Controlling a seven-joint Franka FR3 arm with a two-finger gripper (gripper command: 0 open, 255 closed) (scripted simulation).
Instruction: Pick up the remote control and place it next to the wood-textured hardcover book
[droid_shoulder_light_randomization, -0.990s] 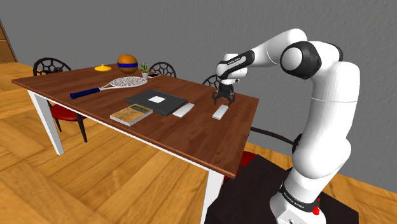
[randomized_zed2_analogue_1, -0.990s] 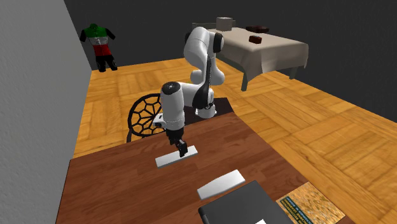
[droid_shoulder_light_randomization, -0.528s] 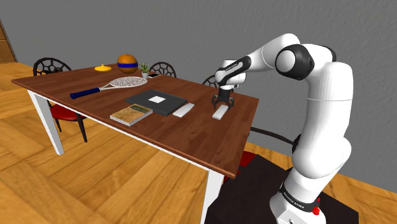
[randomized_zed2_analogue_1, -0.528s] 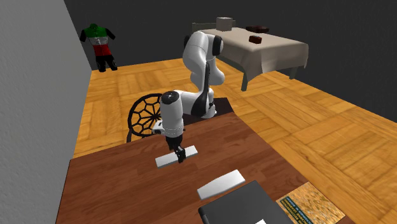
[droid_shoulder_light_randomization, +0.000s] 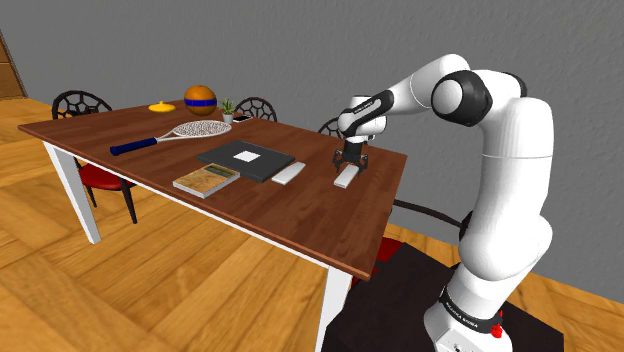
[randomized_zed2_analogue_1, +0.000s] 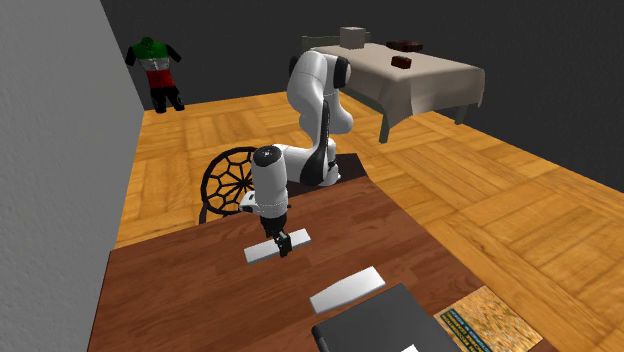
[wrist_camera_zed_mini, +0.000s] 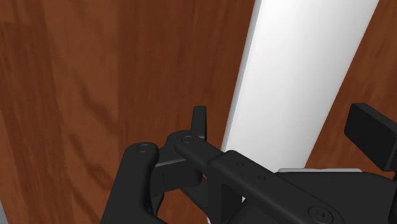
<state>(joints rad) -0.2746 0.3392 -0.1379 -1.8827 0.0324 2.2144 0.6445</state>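
A flat white remote control (droid_shoulder_light_randomization: 346, 179) lies on the brown table (droid_shoulder_light_randomization: 300, 215), towards the shoulder view's right end. My black gripper (droid_shoulder_light_randomization: 351, 167) is down over it, open. In the wrist view the two fingers (wrist_camera_zed_mini: 200, 121) stand on either side of the white remote control (wrist_camera_zed_mini: 299, 70), with a narrow gap to each long edge, so the remote is not clasped. Seen from across, the gripper (randomized_zed2_analogue_1: 281, 243) covers the middle of the remote control (randomized_zed2_analogue_1: 260, 253). The wood-textured book (droid_shoulder_light_randomization: 207, 179) lies further along the table, near its front edge, and also appears as the book (randomized_zed2_analogue_1: 490, 318).
A second flat white slab (droid_shoulder_light_randomization: 288, 172) lies beside a black book-like slab (droid_shoulder_light_randomization: 250, 159), between the remote and the wood-textured book. A racket (droid_shoulder_light_randomization: 180, 133), an orange ball (droid_shoulder_light_randomization: 200, 97) and a small plant (droid_shoulder_light_randomization: 228, 108) sit at the far end. Chairs stand around the table.
The gripper came down from just above the remote to straddle it, and the arm's elbow shifted slightly. In the last half second almost nothing has moved.
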